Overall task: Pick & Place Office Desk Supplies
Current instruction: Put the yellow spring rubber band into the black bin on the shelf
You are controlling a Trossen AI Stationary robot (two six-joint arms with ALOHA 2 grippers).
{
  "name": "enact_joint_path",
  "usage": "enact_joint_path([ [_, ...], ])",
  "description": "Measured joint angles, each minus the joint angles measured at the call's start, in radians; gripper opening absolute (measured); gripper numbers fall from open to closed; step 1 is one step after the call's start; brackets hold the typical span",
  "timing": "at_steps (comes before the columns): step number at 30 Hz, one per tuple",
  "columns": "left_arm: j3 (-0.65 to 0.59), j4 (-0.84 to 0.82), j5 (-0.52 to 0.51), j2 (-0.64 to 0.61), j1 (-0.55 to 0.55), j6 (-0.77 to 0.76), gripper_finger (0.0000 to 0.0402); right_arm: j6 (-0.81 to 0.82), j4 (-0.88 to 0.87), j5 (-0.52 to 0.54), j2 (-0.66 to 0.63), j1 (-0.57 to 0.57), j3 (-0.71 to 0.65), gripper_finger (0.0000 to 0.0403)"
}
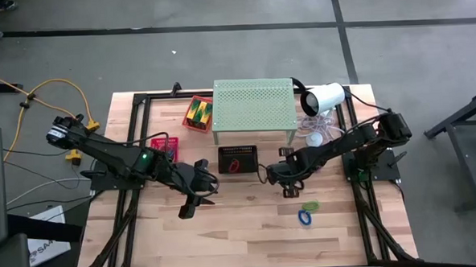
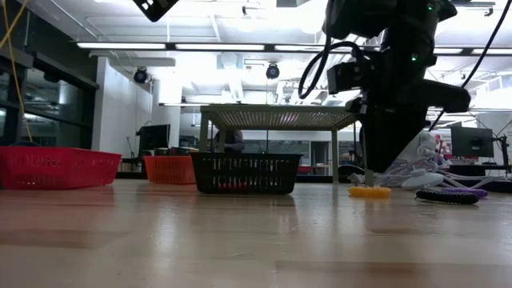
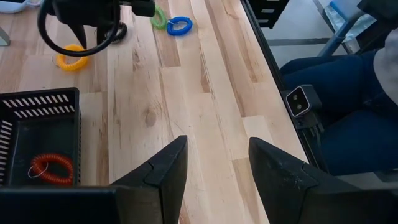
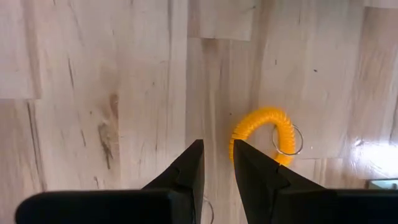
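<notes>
fingers (image 4: 249, 165) of the right gripper (image 4: 216, 155) stand only a narrow gap apart, empty, their tips hanging just over the bare wood right beside the yellow coil loop (image 4: 267, 134), which lies flat on the table (image 1: 250, 229) with a small metal ring on it; whether a fingertip touches the loop cannot be told. from above, this gripper (image 1: 288, 182) sits just to the right of the black basket (image 1: 237, 159), and the low view shows it (image 2: 372, 178) poised over the loop (image 2: 369, 192).

the left gripper (image 3: 217, 155) has its fingers partly open and holds nothing, hovering over the wood just left and forward of the black basket (image 3: 37, 134). an orange coil loop (image 3: 50, 169) lies inside that basket.

farther right of the basket and nearer the front edge lie a green loop (image 1: 309, 206) and a blue loop (image 1: 305, 218), the blue one just in front of the green. behind the basket stands the pale green shelf (image 1: 253, 105). left of the shelf a red tray (image 1: 198, 113) holds yellow-and-green pieces (image 1: 197, 112); another red basket (image 1: 165, 146) sits left of the black one. a white lamp-like device (image 1: 323, 98) lies at the shelf's right.
</notes>
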Motion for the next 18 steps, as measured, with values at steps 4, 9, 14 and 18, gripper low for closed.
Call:
enact_joint_path([
  [4,0.000,0.000,0.000,0.000,0.000,0.000,0.0166,-0.007,0.000,-0.005,0.000,-0.019,0.000,0.0074],
  [9,0.000,0.000,0.000,0.000,0.000,0.000,0.0166,-0.011,0.026,-0.040,0.000,-0.061,-0.005,0.0074],
  [14,0.000,0.000,0.000,0.000,0.000,0.000,0.0166,-0.006,0.107,-0.091,0.002,-0.094,-0.071,0.0074],
  [18,0.000,0.000,0.000,0.000,0.000,0.000,0.0166,0.013,0.132,-0.105,0.002,-0.109,-0.093,0.0074],
])
